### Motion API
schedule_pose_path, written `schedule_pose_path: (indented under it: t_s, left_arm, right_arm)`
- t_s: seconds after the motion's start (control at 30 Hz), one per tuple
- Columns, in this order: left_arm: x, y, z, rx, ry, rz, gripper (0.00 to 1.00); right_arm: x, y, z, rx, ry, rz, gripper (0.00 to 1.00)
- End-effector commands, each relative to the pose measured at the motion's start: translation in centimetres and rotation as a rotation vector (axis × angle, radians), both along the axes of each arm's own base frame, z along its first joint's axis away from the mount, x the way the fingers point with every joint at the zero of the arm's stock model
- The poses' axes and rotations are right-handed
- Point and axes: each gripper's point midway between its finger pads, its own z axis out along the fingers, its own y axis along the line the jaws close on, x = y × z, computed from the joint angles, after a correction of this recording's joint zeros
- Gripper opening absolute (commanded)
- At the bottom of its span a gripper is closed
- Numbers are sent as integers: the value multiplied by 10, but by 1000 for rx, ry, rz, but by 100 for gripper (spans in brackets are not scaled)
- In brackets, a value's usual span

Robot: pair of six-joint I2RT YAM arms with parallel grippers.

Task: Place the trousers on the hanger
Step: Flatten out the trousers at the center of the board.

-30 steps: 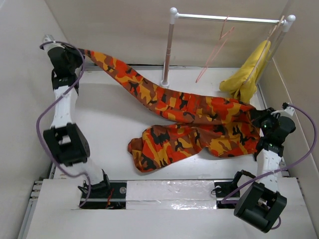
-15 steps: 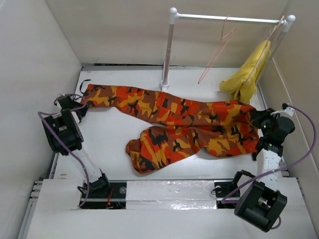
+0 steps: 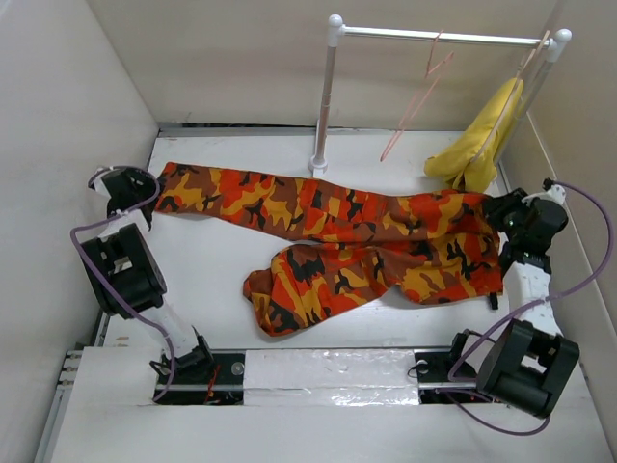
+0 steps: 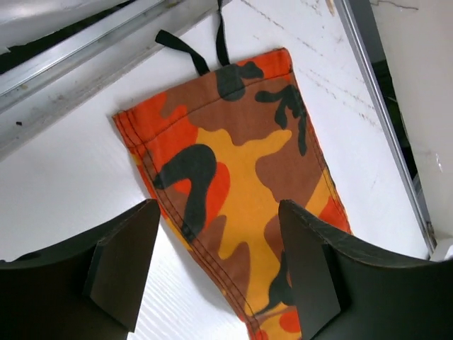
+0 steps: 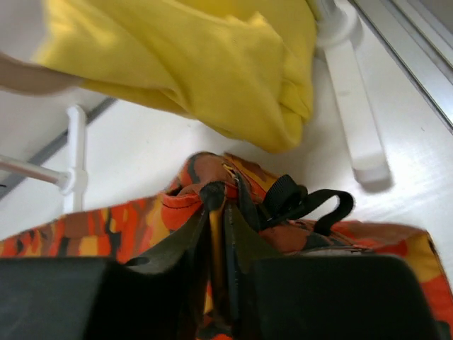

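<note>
Plain yellow cloth [image 5: 212, 64] drooping in a bunch just beyond the right pincer [image 5: 218, 195], white rail stand [image 3: 328, 96] behind it with one foot to the pincer's right, beige hanger [image 3: 533, 56] on the rail above, white table [image 3: 222, 260] below

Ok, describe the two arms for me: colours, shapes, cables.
The left arm and right arm have white links with chunky black joint housings; a purple cable loops along each. The fingers are flat matte-black wedges.
</note>
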Motion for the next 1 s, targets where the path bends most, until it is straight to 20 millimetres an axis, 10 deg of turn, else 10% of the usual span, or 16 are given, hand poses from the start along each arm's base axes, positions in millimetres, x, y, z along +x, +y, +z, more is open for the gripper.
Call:
schedule_pose_path:
  t_s: [0.0, 0.1, 0.17, 0.3, 0.37, 0.43, 0.57, 0.73, 0.97]
  left_arm:
    - [15, -43, 60, 88, -71, -73, 66]
    - [18, -94, 93, 203, -80, -127, 61]
    - [18, -167, 119, 245, -119, -244, 53]
    - [-20, -255, 135, 260, -122, -378, 33]
    - [-53, -286, 131, 225, -124, -452, 16]
    - [-86, -288, 96, 222, -64, -478, 0]
    - [-150, -270, 54, 204, 6, -495, 0]
    - [-212, -274, -14, 130, 182, -619, 32]
    - [-227, -288, -28, 199, 255, -642, 53]
  right_arm:
    - [9, 7, 64, -118, -132, -20, 31]
    - [0, 29, 84, -171, -172, 17, 77]
    - [-6, 41, 87, -196, -173, 48, 95]
    - [-29, 74, 102, -245, -237, 126, 83]
    - [-38, 97, 101, -244, -264, 209, 37]
    - [-53, 124, 93, -230, -295, 316, 0]
    - [-75, 176, 75, -254, -303, 493, 0]
    - [-87, 216, 63, -282, -299, 608, 0]
    - [-94, 255, 49, -308, -283, 674, 8]
